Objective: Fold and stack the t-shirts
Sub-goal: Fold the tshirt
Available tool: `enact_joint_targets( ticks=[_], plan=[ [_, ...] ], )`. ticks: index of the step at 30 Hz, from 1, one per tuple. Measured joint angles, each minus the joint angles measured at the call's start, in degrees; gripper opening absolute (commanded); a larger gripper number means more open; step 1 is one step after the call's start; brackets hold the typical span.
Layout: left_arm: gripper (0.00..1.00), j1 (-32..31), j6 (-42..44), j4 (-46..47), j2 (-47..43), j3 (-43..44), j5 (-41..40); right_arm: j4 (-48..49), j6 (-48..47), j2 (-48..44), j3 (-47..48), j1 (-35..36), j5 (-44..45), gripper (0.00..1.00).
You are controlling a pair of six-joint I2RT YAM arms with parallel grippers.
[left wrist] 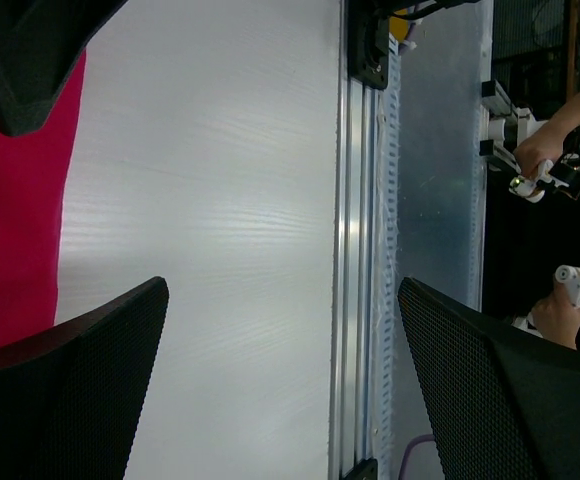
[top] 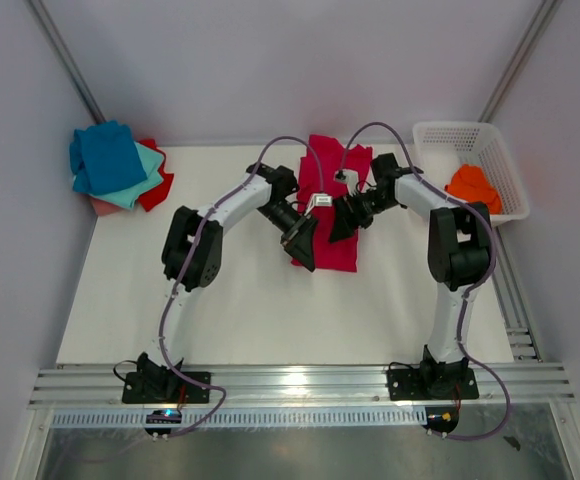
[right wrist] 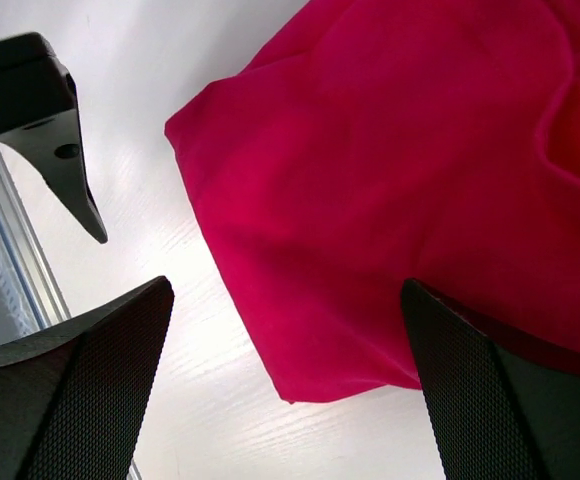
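A crimson t-shirt [top: 332, 175] lies folded in a long strip at the middle back of the table. It fills the upper right of the right wrist view [right wrist: 390, 180] and shows as a red edge in the left wrist view [left wrist: 15, 220]. My left gripper [top: 304, 243] is open over its near left edge. My right gripper [top: 344, 222] is open just above its near right part. Neither holds anything. A stack of blue [top: 107, 156], teal [top: 142, 178], red [top: 158, 185] and pink tees sits at the back left. An orange tee [top: 473, 187] lies in the basket.
A white lattice basket [top: 500, 160] stands at the back right. The aluminium rail [top: 300, 385] runs along the near edge. White walls close in the left, back and right sides.
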Motion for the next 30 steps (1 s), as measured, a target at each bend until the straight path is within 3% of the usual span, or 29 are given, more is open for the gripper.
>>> enact_joint_targets(
  ticks=[12,17,24,30],
  plan=[
    [0.99,0.0,4.2,-0.7,-2.6,0.6,-0.2,-6.4,-2.4,10.4,2.8,-2.0,-15.2,0.99],
    [0.99,0.0,3.1,-0.4,-8.2,-0.4,-1.2,-8.7,-5.8,10.7,3.5,-2.6,-16.0,0.99],
    [0.99,0.0,-3.1,5.9,-13.8,-5.4,-6.8,-15.7,-14.8,0.0,3.8,-2.2,-7.9,0.99],
    [0.99,-0.5,-10.9,21.7,-16.7,-14.8,-25.4,-17.9,-19.6,-15.7,4.1,-2.2,-2.4,1.0]
  ],
)
